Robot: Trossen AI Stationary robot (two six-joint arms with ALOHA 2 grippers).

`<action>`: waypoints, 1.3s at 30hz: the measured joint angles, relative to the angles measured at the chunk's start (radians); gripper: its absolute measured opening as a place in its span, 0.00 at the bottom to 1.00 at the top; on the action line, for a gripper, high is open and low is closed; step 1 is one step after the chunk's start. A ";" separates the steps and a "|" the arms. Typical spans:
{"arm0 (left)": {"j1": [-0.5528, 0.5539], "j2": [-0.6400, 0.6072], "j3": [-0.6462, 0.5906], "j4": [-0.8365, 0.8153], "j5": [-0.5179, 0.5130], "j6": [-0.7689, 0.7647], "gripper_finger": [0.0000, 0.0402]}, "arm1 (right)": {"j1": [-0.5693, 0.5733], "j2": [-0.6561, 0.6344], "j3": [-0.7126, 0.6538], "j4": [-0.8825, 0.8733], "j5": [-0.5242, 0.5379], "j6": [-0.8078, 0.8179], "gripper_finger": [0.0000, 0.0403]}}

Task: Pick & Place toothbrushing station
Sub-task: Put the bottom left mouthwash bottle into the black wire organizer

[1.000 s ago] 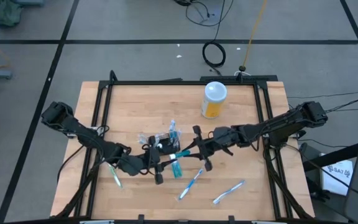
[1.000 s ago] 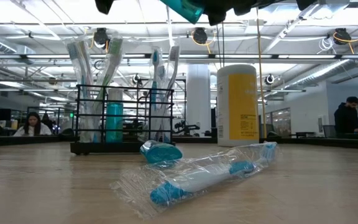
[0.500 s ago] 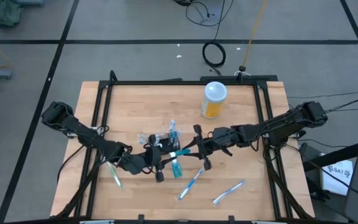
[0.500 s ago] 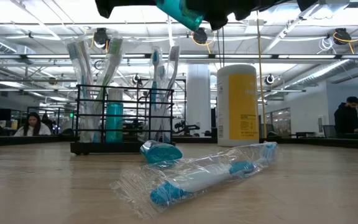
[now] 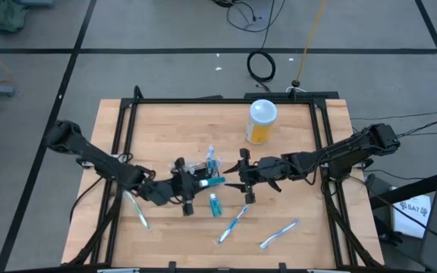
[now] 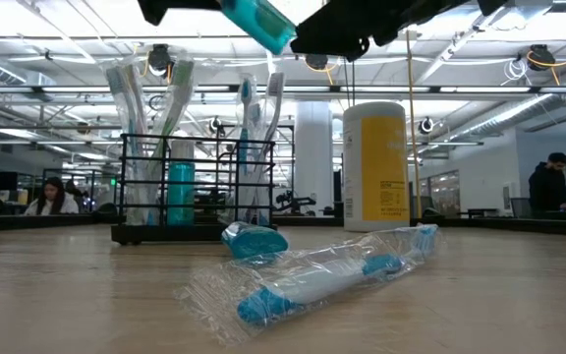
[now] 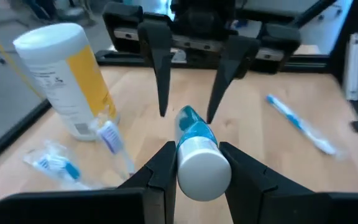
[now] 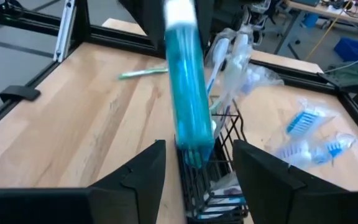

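Wooden tabletop [image 5: 165, 129] framed by a black rail fills the high view, with an open workshop floor around it. Near the table's middle stands the black wire-mesh basket [image 6: 190, 187], already holding several upright blue-and-white toothbrushes [image 6: 126, 98] and one teal tube.

Both arms meet just beside the basket. The left gripper [image 7: 194, 177] has its two fingers pressed against the white-capped end of a teal tube [image 7: 194, 146], holding it in the air and roughly level. The right gripper [image 5: 243, 176] faces it from the other side of the basket; its fingers are spread apart, one on each side of the tube's far end without clamping it. The tube hangs over or right next to the basket's open top; which of the two is not clear.

Away from the basket lie things not yet put in: another teal tube [image 5: 215, 205] on the wood just beside it, two loose toothbrushes [image 5: 232, 225] farther toward the table's near edge, a green-handled one [image 5: 139, 212] under the left arm, and wrapped brushes [image 6: 303, 280] in clear plastic. A yellow-and-white canister [image 5: 260, 121] stands well apart from the basket.

This looks like a handover, the tube passing into the left gripper alone. Next, that gripper likely needs to tip the tube upright, line it up over a free compartment and lower it in.
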 joint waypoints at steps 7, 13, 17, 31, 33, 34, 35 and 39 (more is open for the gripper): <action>0.016 -0.050 0.182 -0.453 0.083 -0.112 0.24 | -0.006 0.000 0.000 0.006 -0.001 0.000 0.45; 0.075 -0.036 0.426 -0.809 0.113 -0.083 0.24 | -0.005 0.000 0.000 0.007 -0.001 0.000 0.45; 0.142 -0.039 0.567 -0.991 0.169 0.023 0.24 | -0.005 0.000 0.000 0.006 -0.002 0.000 0.45; 0.535 0.010 0.588 -1.068 0.693 0.269 0.26 | -0.005 0.000 0.000 0.005 -0.002 0.007 0.45; 0.583 0.012 0.588 -1.070 0.750 0.340 0.26 | -0.005 0.000 0.000 0.006 -0.002 0.007 0.45; 0.605 0.020 0.590 -1.070 0.765 0.378 0.26 | -0.005 0.000 0.000 0.006 -0.002 0.007 0.45; 0.627 0.025 0.590 -1.072 0.784 0.408 0.26 | -0.005 0.000 0.000 0.006 -0.002 0.007 0.45; 0.685 0.060 0.589 -1.095 0.916 0.515 0.27 | -0.005 0.000 0.000 0.007 -0.002 0.007 0.45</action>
